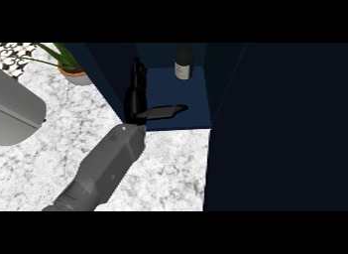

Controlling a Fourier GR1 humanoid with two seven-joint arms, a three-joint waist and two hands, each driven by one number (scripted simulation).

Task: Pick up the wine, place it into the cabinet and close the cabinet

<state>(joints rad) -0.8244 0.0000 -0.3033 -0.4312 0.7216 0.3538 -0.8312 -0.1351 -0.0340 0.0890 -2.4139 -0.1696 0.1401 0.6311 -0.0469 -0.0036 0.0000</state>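
Wine bottle (183, 62) stands upright at cabinet (178, 101) back. Left hand (141, 96) inside opening, fingers straight, thumb spread, holding nothing. Risk: withdrawing arm clips bottle or door edge, toppling it. Door not yet closed.

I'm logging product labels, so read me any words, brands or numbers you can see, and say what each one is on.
No text can be read.
wine bottle, standing in the cabinet: a pale label, with any print on it too small to make out.
potted plant, grey appliance and counter: no writing visible.
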